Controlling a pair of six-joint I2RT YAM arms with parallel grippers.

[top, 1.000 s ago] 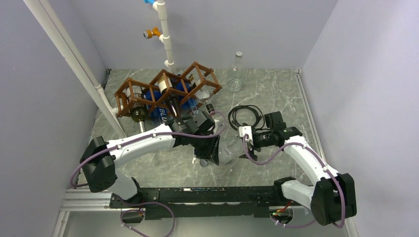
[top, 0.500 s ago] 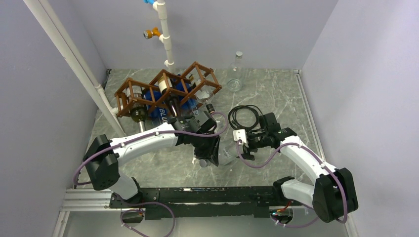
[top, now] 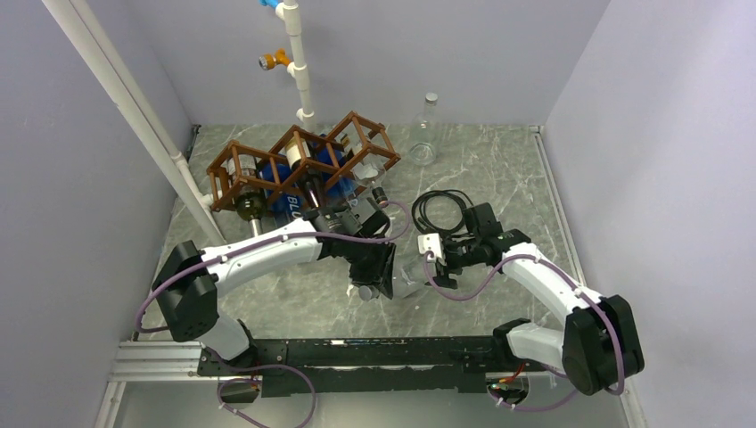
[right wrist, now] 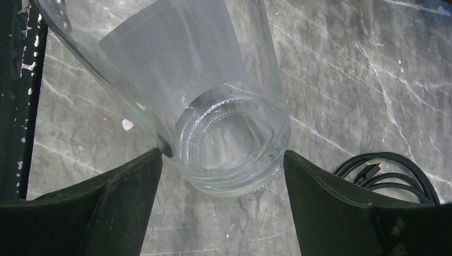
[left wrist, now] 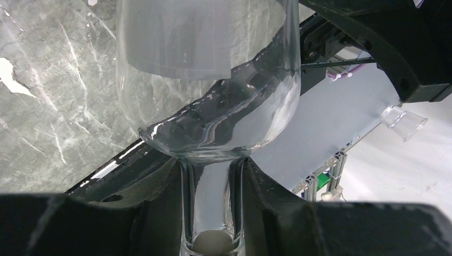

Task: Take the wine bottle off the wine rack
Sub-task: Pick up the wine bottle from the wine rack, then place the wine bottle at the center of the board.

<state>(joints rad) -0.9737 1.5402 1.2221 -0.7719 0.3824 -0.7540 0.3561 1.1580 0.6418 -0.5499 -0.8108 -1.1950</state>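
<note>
Holding the clear glass wine bottle by its neck, my left gripper is clenched tight. Bottle's off the brown wooden lattice wine rack, held up near-centre, rack far left. Right gripper straddles the bottle's base; gripping or not, I cannot tell. Looks like a handover: right needs a firm hold before left lets go.

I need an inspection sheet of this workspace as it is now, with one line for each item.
Surface: grey marbled table.
Job's things: wine rack at back left, with stored bottles in it; clear bottle off it, between the arms.
Clutter: spare bottle upright at the back.
Grippers: left gripper shut on the clear bottle's neck; right gripper has its jaws on either side of the base, grip unclear.
Cables: black cable coiled on the table.
Surroundings: white pipe, plain walls.
</note>
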